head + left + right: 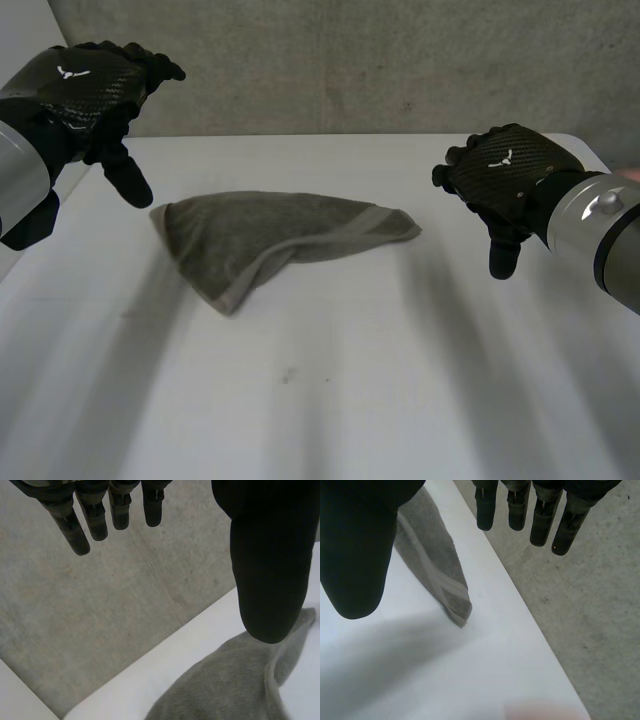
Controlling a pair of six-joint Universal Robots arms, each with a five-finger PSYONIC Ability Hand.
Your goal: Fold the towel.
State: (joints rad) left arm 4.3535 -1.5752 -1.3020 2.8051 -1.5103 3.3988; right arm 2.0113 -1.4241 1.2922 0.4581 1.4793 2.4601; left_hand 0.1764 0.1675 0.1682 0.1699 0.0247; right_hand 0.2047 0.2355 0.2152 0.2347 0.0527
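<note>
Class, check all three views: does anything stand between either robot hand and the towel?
Nothing visible does. The left robot hand and the right robot hand hang open on either side of the towel, with just bare white table between.

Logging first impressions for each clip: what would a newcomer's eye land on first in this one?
The grey towel stands out first, lying in a loose, roughly triangular fold near the middle of the white table. Next come the two black hands flanking it: the left hand by its left end and the right hand beyond its right corner. Both are open, and neither is touching the cloth.
</note>
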